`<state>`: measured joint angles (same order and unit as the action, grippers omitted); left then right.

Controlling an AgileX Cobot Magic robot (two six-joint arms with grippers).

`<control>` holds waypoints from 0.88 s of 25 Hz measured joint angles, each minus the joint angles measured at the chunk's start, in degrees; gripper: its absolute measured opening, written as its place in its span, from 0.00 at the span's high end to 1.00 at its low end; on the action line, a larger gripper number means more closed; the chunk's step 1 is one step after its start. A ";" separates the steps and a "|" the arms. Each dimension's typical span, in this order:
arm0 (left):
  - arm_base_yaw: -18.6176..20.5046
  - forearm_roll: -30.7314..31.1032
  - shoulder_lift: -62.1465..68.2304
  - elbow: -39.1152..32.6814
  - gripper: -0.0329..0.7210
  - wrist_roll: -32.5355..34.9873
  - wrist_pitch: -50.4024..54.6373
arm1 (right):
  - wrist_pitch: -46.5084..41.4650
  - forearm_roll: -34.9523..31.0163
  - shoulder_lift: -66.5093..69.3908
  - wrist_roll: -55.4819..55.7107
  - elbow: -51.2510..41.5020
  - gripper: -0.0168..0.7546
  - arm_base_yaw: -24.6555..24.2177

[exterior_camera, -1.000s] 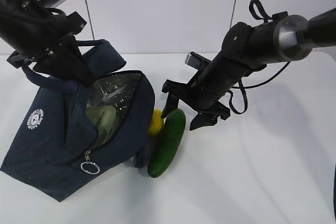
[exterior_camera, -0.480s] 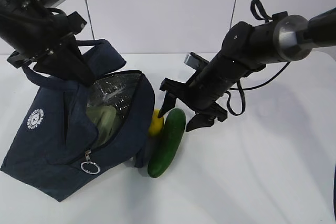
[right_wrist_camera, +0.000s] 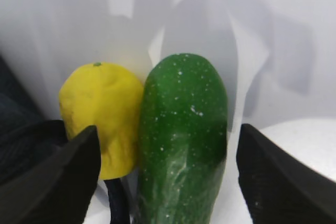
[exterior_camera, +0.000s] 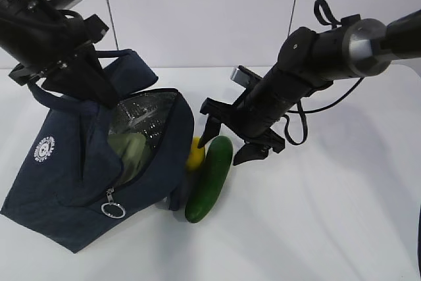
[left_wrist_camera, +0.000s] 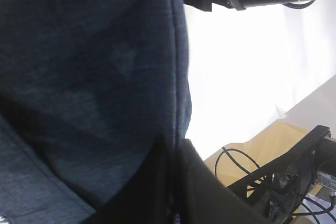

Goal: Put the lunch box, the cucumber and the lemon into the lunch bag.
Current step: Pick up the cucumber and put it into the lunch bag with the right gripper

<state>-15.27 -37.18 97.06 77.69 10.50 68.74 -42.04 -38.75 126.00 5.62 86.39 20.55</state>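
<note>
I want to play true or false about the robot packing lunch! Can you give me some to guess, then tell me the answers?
1. The lemon lies right beside the cucumber. True.
2. The cucumber is already inside the lunch bag. False: it lies on the table beside the bag.
3. The right claw is wide open above the cucumber. True.
4. The left claw holds the lemon. False: it is shut on the bag's fabric.
5. The bag is zipped closed. False: it gapes open, showing silver lining.
</note>
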 joint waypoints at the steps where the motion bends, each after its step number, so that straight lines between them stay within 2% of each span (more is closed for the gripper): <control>1: 0.00 -0.10 0.00 0.00 0.95 0.00 0.00 | 0.00 0.00 0.00 0.00 0.00 0.22 0.00; 4: 0.00 -0.52 0.00 0.00 0.95 0.04 0.00 | 0.00 0.00 0.00 0.00 0.00 0.25 0.00; 10: 0.00 -0.79 0.00 0.00 0.95 0.13 -0.04 | 0.00 0.00 0.00 0.00 0.00 0.38 0.00; 22: 0.00 -0.79 0.00 0.00 0.95 0.26 -0.13 | 0.00 0.76 0.00 0.00 0.00 0.42 0.00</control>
<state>-15.27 -37.97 97.06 77.69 10.76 68.61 -42.04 -37.99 126.00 5.62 86.39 20.55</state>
